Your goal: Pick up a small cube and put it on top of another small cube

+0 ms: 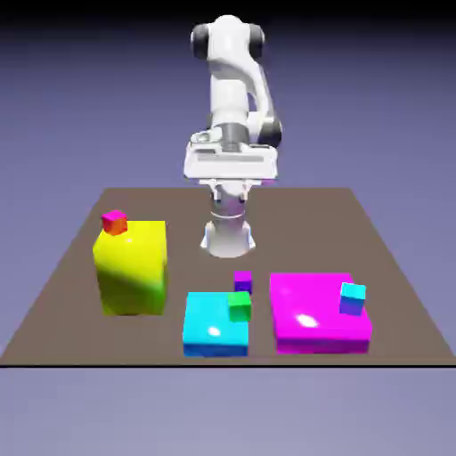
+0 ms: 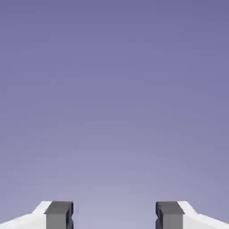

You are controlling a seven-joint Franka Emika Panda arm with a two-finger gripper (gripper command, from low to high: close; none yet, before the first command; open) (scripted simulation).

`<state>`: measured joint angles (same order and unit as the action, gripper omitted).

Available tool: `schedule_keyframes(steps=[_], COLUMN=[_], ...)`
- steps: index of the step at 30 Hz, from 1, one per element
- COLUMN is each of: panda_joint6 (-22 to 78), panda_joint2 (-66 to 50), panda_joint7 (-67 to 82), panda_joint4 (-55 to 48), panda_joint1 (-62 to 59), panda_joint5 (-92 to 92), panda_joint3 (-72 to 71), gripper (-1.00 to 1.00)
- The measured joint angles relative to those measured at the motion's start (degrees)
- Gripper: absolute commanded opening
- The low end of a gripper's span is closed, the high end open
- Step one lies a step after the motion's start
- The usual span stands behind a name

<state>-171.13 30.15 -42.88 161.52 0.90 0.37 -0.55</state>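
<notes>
Several small cubes show in the exterior view. A red cube [image 1: 114, 222] sits on top of the tall yellow block [image 1: 132, 272]. A purple cube [image 1: 242, 281] rests on the table, just behind a green cube [image 1: 239, 306] that sits on the flat cyan block [image 1: 210, 331]. A teal cube [image 1: 353, 298] lies on the flat magenta block [image 1: 312, 319]. My gripper [image 1: 232, 180] hangs high above the table's far side, well away from every cube. In the hand view the gripper [image 2: 114, 215] is open, with only the blue-violet backdrop between its fingertips [image 2: 58, 214].
The brown table [image 1: 71, 267] carries the three big blocks in a row along its near edge. The robot's base [image 1: 229, 235] stands at the far middle, behind the purple cube.
</notes>
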Motion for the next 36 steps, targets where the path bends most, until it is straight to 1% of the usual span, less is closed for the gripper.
schedule_keyframes(steps=[12,14,21,22,24,31,34,36], panda_joint6=[28.6,29.0,14.0,13.1,13.1,28.1,28.8,30.7], panda_joint2=[-24.9,-25.2,-39.7,-40.6,-40.6,-26.1,-24.2,-25.6], panda_joint7=[-4.3,-4.3,-5.1,-5.1,-5.1,-4.3,-4.1,-8.3], panda_joint4=[5.2,5.3,5.7,5.8,5.8,5.3,5.0,1.0], panda_joint1=[2.1,2.1,3.1,3.1,3.1,2.2,1.1,-1.3], panda_joint5=[3.7,3.7,2.6,2.5,2.5,3.7,3.1,3.5], panda_joint3=[-5.5,-5.6,-4.5,-4.4,-4.4,-5.5,-3.5,-5.7], gripper=[0.00,0.00,0.00,-1.00,-1.00,-1.00,-1.00,-1.00])
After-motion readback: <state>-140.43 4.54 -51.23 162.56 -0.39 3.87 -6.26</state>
